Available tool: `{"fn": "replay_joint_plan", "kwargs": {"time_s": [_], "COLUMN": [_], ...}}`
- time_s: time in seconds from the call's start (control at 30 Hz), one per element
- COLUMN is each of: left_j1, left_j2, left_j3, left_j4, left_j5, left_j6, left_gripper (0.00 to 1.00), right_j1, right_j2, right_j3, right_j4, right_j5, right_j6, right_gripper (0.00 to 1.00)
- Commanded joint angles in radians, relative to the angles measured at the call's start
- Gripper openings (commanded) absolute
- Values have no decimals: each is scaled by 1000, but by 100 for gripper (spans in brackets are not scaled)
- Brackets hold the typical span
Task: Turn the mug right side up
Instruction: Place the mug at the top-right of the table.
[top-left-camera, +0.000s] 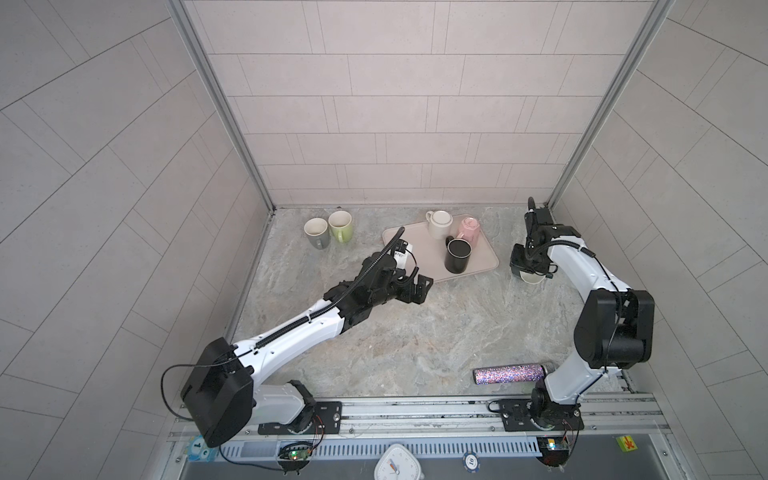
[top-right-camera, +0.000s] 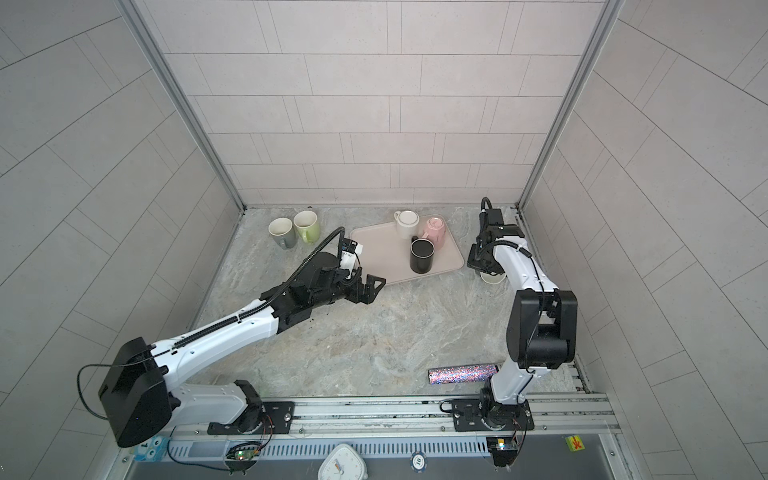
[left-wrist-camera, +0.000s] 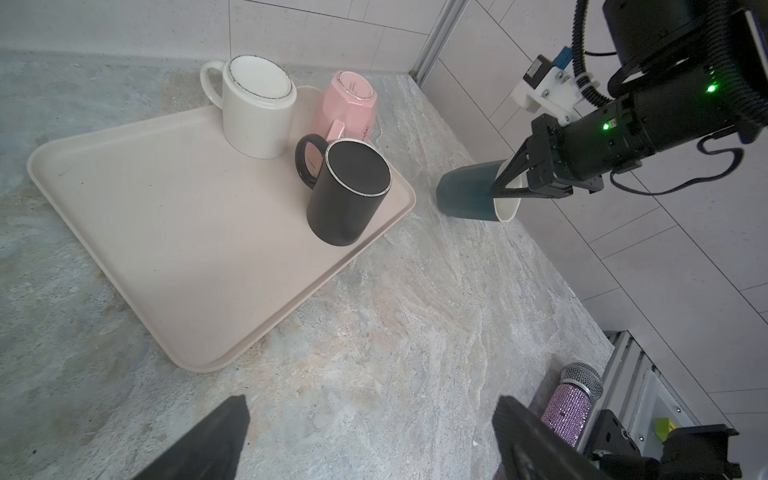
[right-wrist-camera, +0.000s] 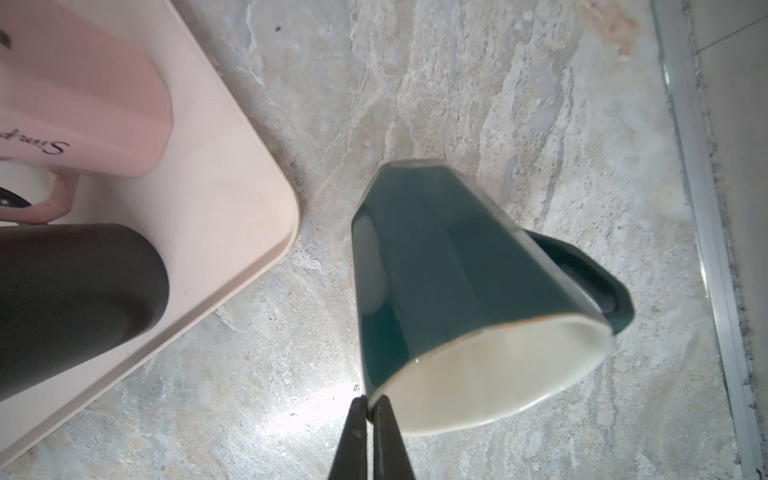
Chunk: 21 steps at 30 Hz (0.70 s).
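Pale tiled walls enclose a grey marbled countertop.

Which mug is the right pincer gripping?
The dark teal mug, tilted beside the tray, pinched at its rim by the right pincer. The white mug, pink mug and black mug stand upside down on the tray.

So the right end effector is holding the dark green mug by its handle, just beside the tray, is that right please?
Not quite: the right end effector grips the dark green mug by its rim, not its handle, which is free. The right wrist view shows it. The mug is beside the tray.
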Motion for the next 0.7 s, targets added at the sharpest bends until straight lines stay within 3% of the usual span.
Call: {"fn": "replay_joint_plan", "kwargs": {"time_s": [0.0,0.67], "left_j1": [7,7], "left_j2": [-4,2], "left_j3": [-9,-15], "left_j4": [17,16], "left_j5": [-6,-12], "left_j6": [-4,-3], "left_gripper": [97,97], "right_j1": [15,49], "right_j2": [-1,138], "right_j3": [32,160], "right_j4": [-27,-59], "right_j5": [27,60], "right_j6": [-13,-37], "right_gripper": [0,0]}}
